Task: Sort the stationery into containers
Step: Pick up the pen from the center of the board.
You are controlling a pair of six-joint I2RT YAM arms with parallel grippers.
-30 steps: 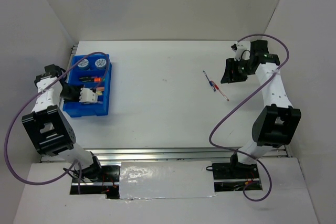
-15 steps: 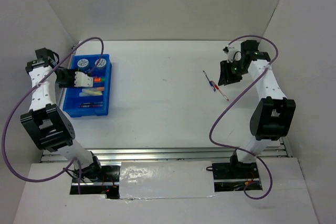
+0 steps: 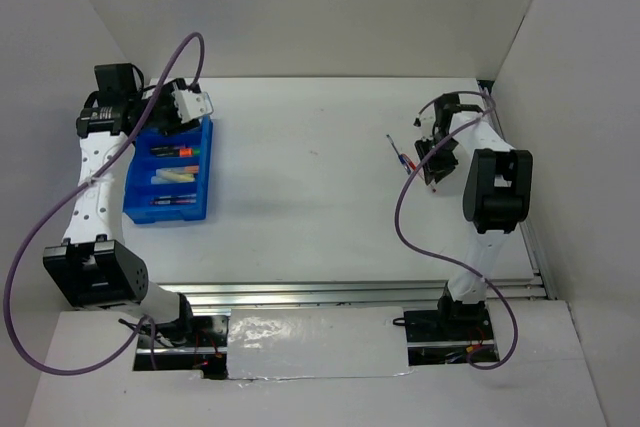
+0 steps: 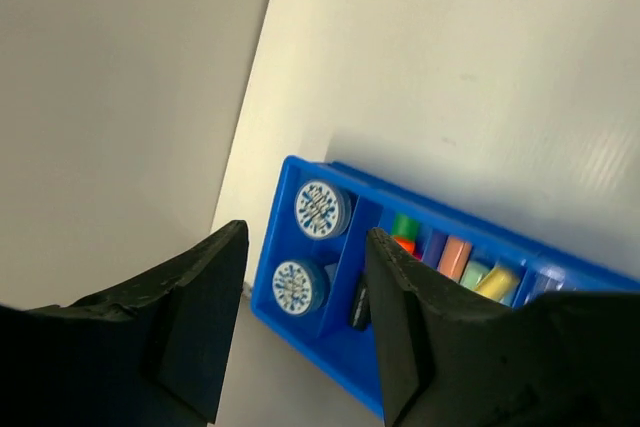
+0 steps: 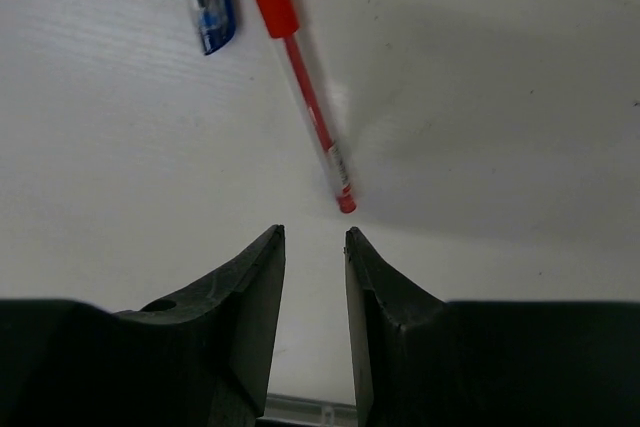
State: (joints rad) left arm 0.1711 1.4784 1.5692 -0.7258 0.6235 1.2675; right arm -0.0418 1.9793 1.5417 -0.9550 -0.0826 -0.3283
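Markers (image 4: 455, 257) and tape rolls (image 4: 320, 209) lay in the tray (image 3: 165, 215) at left. Two pens (image 3: 405, 162) were left on the counter (image 3: 300, 197) at right. The left gripper (image 4: 305, 237) and right gripper (image 5: 313, 237) were both apart and empty.

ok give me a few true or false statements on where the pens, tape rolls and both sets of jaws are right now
1. Both tape rolls sit in the same end compartment of the blue tray. True.
2. The left jaws hold a highlighter. False: they stand apart with nothing between them.
3. A red pen lies on the table, outside the tray. True.
4. The right jaws are clamped on the red pen. False: its tip lies just ahead of them, and nothing is in the gap.
5. A blue pen lies on the table beside the red pen. True.
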